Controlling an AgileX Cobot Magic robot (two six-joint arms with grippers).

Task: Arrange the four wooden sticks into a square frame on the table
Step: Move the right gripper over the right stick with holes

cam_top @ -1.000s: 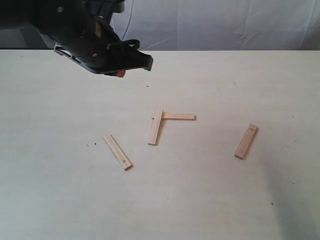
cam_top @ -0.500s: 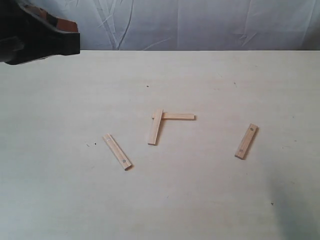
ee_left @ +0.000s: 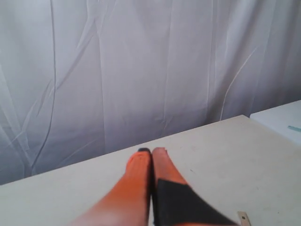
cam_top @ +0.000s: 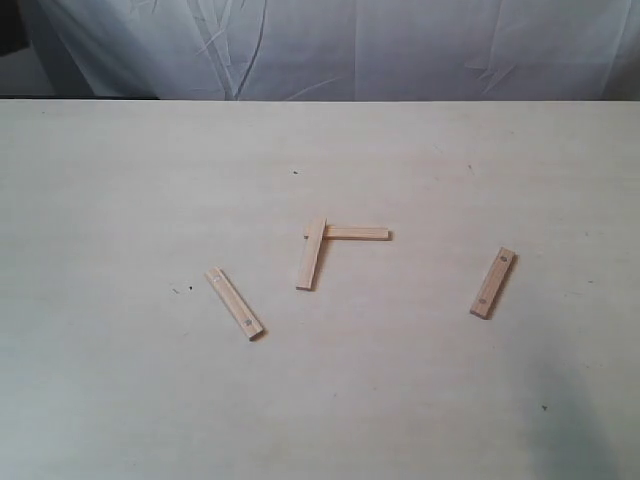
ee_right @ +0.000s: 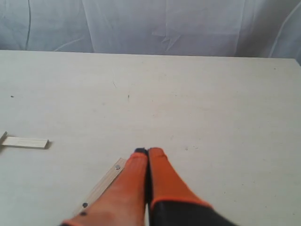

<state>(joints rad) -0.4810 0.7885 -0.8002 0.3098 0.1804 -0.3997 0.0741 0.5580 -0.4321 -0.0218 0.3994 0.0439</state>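
Four wooden sticks lie on the table [cam_top: 120, 180]. Two meet in an L at the middle: an upright stick [cam_top: 311, 253] and a flat stick [cam_top: 355, 233] joined at a corner. A loose stick [cam_top: 234, 302] lies at the left, another loose stick [cam_top: 493, 282] at the right. No square frame stands. Only a dark bit of the left arm shows in the exterior view, at the top left corner. My left gripper [ee_left: 151, 150] is shut and empty, facing the curtain, with one stick end [ee_left: 243, 217] at the picture's edge. My right gripper [ee_right: 148, 151] is shut and empty, hovering beside the right stick [ee_right: 101, 186]; the flat stick [ee_right: 26, 142] lies farther off.
A white curtain [cam_top: 400, 45] hangs behind the table's far edge. A pale surface [ee_left: 282, 120] adjoins the table in the left wrist view. Small dark specks [cam_top: 295, 172] dot the tabletop.
The left arm, which hung over the table's upper left, has pulled back to the left and almost out of the exterior view. The sticks have not moved.
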